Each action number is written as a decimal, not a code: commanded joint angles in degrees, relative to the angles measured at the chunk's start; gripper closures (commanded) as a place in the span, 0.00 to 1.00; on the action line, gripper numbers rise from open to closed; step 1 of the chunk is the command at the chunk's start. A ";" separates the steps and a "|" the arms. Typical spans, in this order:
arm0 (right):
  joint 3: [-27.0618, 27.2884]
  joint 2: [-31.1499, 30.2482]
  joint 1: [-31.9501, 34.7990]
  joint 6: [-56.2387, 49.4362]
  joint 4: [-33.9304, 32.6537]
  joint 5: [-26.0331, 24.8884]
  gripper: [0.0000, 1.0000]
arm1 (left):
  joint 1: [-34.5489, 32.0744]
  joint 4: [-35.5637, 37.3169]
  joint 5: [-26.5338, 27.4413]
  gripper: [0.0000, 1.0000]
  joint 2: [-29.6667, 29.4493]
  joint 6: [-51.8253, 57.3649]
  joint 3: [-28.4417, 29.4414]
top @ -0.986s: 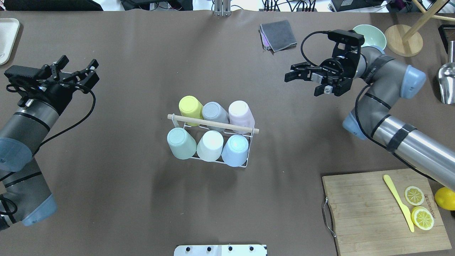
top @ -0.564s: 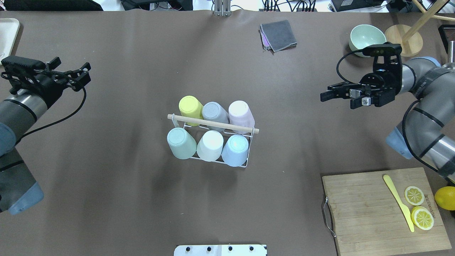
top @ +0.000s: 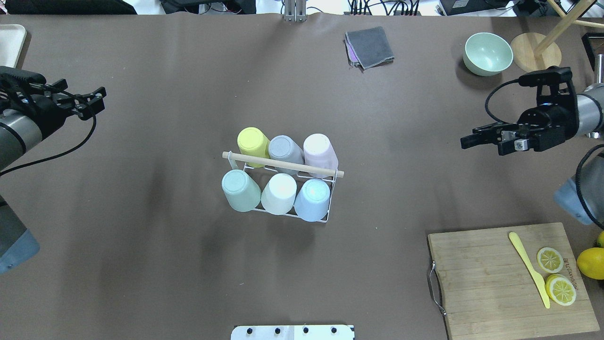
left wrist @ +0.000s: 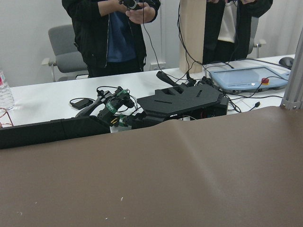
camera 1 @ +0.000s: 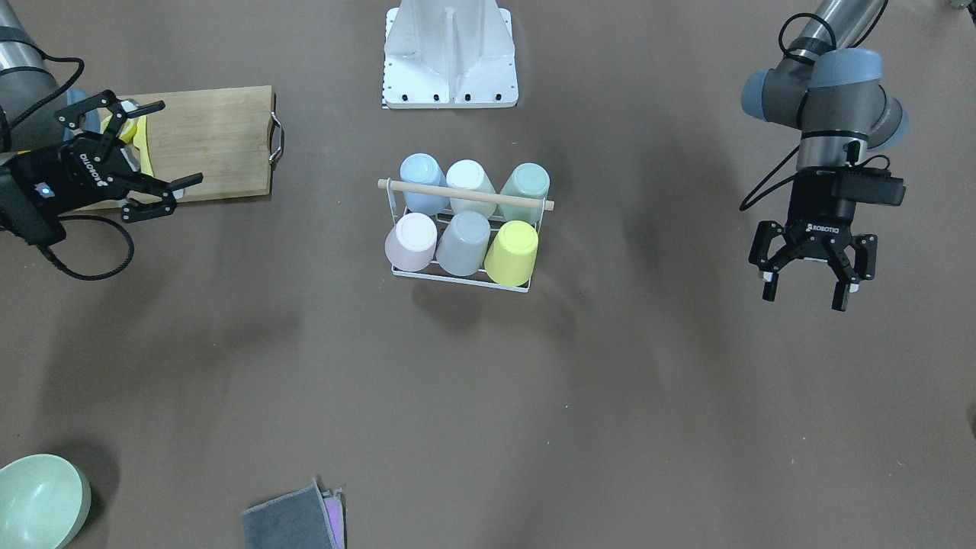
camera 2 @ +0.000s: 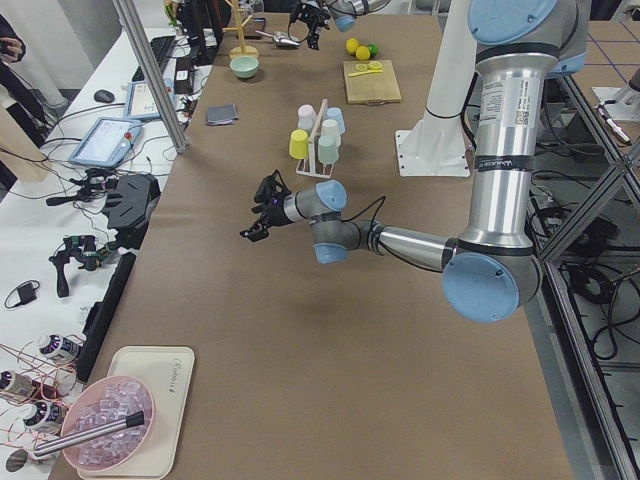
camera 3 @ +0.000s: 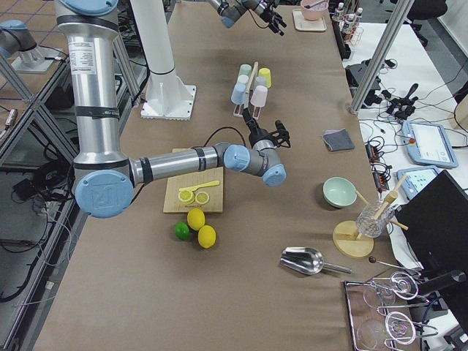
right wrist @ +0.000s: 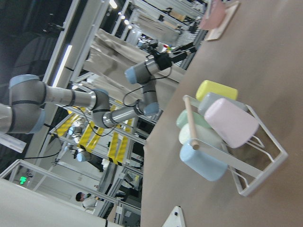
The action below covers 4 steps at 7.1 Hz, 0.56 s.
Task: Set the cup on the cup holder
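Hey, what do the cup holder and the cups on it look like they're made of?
Cup holder: thin white-coated wire, likely metal, given its slim rigid frame. Its rod handle is pale and matte, seemingly wood. Cups: opaque, matte pastel colours throughout, probably plastic, though ceramic can't be excluded.

A bamboo cutting board (top: 486, 288) is lying on the brown surface (top: 188, 264), carrying a yellow plastic knife (top: 528, 269) and two lemon halves (top: 560, 289). A whole lemon (top: 591, 263) is sitting just beside it. A mint bowl (top: 487, 53) and a folded grey cloth (top: 370, 46) are resting well apart.
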 commanded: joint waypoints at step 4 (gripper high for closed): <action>1.46 0.18 6.17 12.15 -19.88 -17.85 0.03 | -6.85 7.18 -15.80 0.02 5.85 -0.06 -0.22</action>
